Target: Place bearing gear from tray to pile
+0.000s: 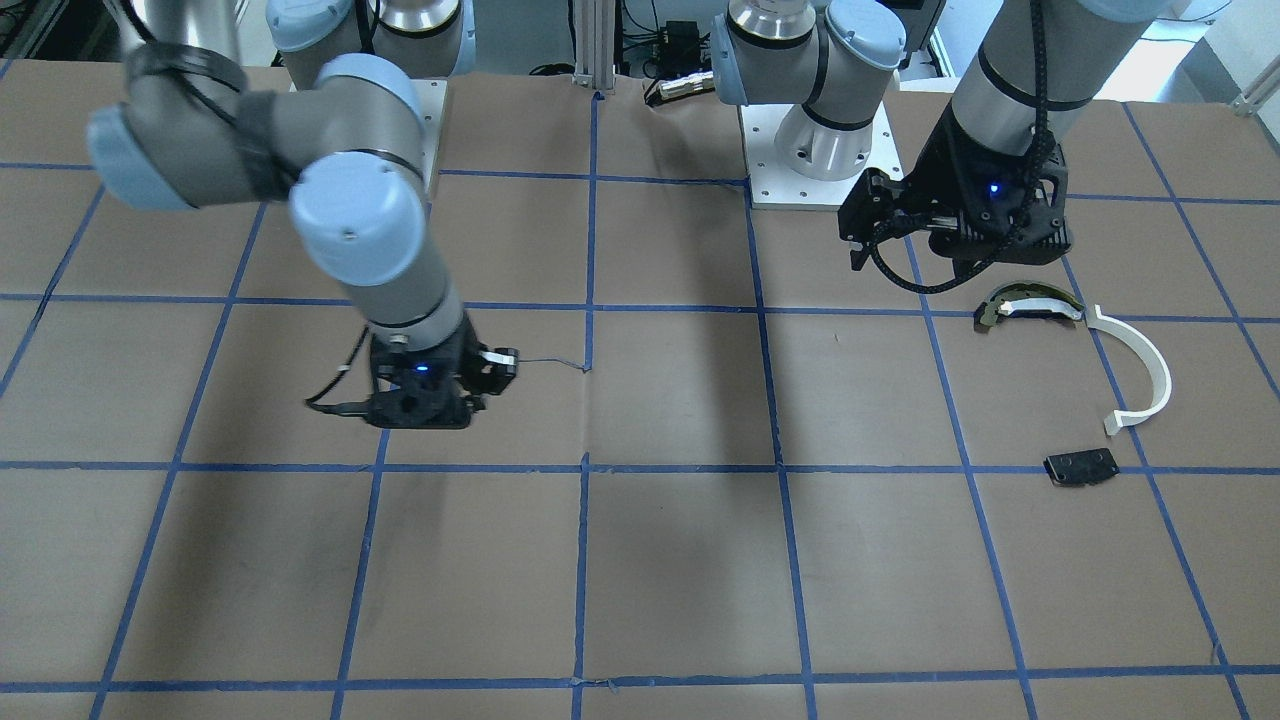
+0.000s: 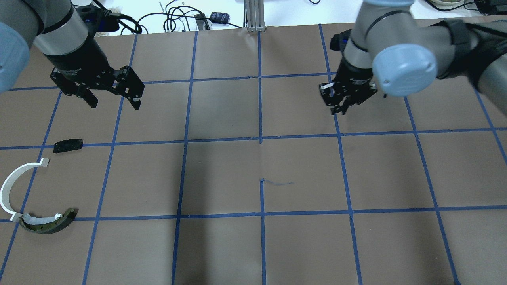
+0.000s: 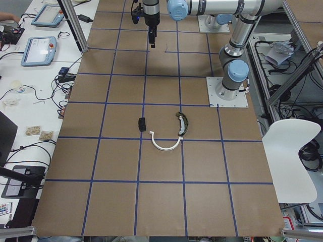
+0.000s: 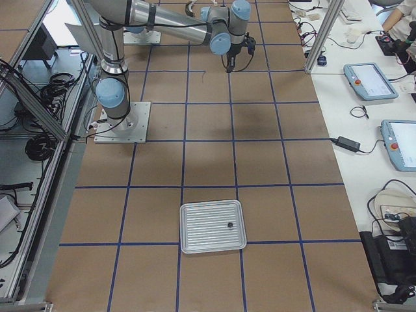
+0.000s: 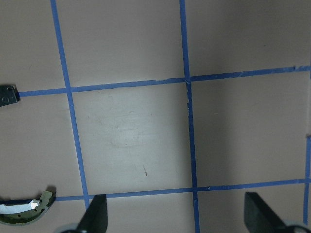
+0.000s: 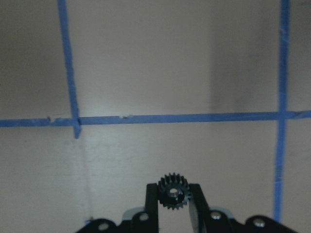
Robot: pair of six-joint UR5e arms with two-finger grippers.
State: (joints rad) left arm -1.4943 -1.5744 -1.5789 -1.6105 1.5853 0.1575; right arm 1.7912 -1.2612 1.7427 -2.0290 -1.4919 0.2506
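- Here, the right gripper (image 2: 340,107) pinches the bearing gear (image 6: 172,192) between its fingers, above the middle of the table (image 2: 222,178).
- The left gripper (image 2: 115,102) hangs spread wide, beside the pile (image 2: 47,227) at near left.

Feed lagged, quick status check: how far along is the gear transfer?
Done: the bearing gear is off the tray, pinched in the right gripper's jaws. In hand: it hangs over the table, far from the pile. Remaining: carry it across and release it there. A tiny dark speck on the tray is unidentifiable.
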